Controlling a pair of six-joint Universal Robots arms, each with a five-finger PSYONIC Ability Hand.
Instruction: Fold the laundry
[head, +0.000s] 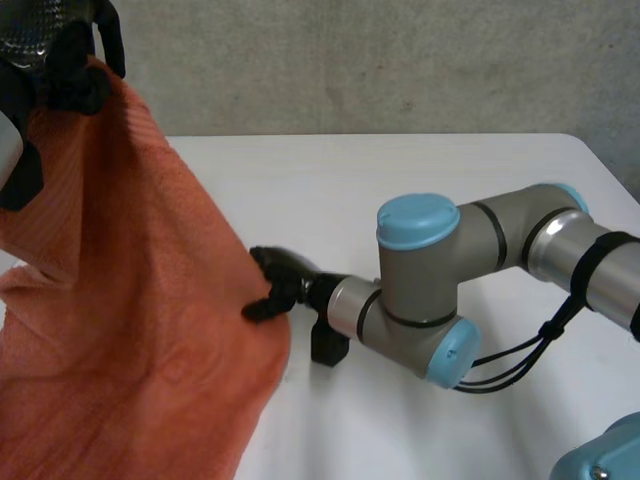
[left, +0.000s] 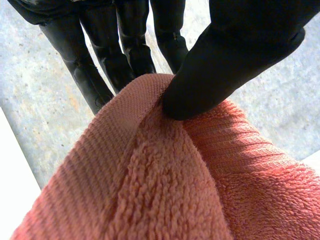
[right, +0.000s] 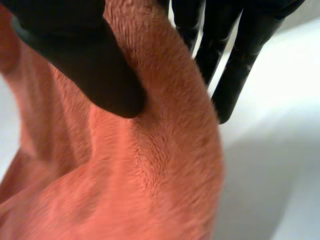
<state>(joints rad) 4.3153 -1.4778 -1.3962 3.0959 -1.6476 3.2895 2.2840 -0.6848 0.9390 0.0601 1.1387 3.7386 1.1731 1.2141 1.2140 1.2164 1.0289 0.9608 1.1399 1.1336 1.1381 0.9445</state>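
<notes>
Item: one orange towel (head: 130, 330), terry, held aloft and draping down towards the white table (head: 400, 190), which lies beneath it and runs out to its right. At the towel's upper corner: left hand (head: 70, 60), raised high, its thumb pressed onto a gathered ridge of cloth against the straight fingers behind; a firm pinch, going by the left wrist view. At the towel's right edge, roughly midway down: right hand (head: 275, 290), reaching in on the right arm (head: 470, 270), thumb and fingers closed on a fold of that edge with the cloth between them. Step in hand, as judged: spreading the towel between two held points so it can be laid flat for a first fold. To do it well, the right hand should work along the edge to a true corner without slackening its pinch. The left hand should hold its corner high enough for the cloth to hang free. Both should draw apart evenly, so the edge goes taut without a twist. Not determinable: the towel's lower and left portions, which are cut off; whether the right hand's hold sits near a corner; how much cloth rests on the table; whether other laundry waits.
</notes>
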